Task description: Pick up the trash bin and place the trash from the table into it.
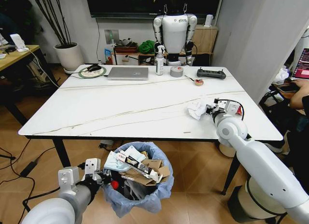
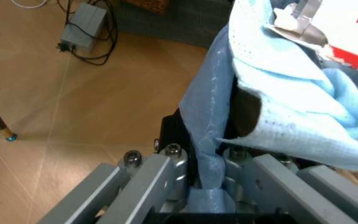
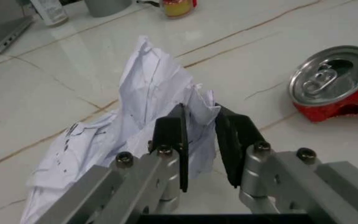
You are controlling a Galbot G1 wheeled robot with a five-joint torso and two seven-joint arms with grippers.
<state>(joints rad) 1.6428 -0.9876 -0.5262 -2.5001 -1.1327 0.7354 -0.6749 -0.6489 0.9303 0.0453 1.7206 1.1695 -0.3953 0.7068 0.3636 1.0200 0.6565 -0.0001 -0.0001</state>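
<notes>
Nearest the robot, on the floor in front of the near edge of the desk [image 1: 96,115], stands the trash bin [image 1: 140,192], its light-blue bag bunched over the rim and already stuffed with cardboard pieces, a labelled wrapper and tissues. The left hand [image 1: 91,178] is at the bin's left side; in the left wrist view its fingers [image 2: 166,163] are clenched on the rim with the blue bag [image 2: 278,102] pinched between them.

Farther off, on the right part of the white marble-look desk, the right hand [image 1: 211,109] is down at a crumpled white paper [image 1: 197,108]. In the right wrist view its dark fingers [image 3: 175,140] are closing around a fold of that paper [image 3: 135,107], apparently to grasp it, though contact on the inner faces is hard to see. Just beside it lies a crushed red can [image 3: 334,84], touching the desk and apart from the paper.

At the far edge stand a grey laptop [image 1: 128,73], a spray bottle [image 1: 159,61] and a grey tape roll [image 1: 176,71].
</notes>
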